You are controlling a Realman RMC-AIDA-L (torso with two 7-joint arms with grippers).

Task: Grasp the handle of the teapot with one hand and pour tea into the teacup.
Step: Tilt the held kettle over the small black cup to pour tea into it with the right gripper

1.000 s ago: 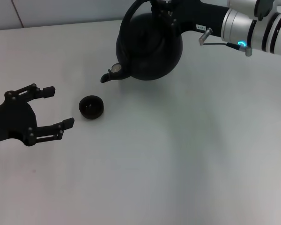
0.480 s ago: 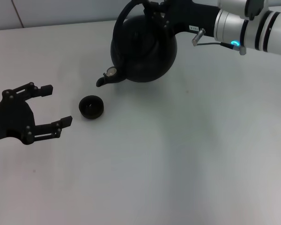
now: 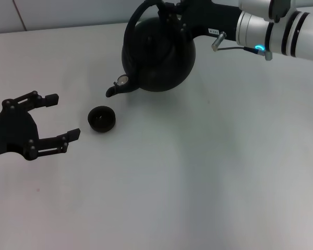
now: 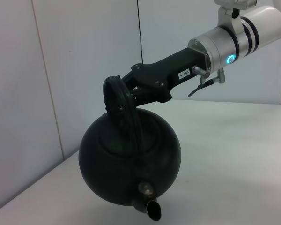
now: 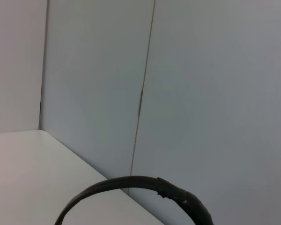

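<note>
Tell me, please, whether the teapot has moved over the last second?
Yes. Held by the right gripper, the teapot has shifted toward the robot's left; its spout now sits closer to the stationary teacup.

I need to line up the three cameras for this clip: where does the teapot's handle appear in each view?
Head view: the handle arches over the teapot at top centre, held by the right gripper.
Left wrist view: the handle rises above the round body, left of centre.
Right wrist view: only the handle's arc shows along the bottom edge.
Shared landmark: the handle's thicker section.
</note>
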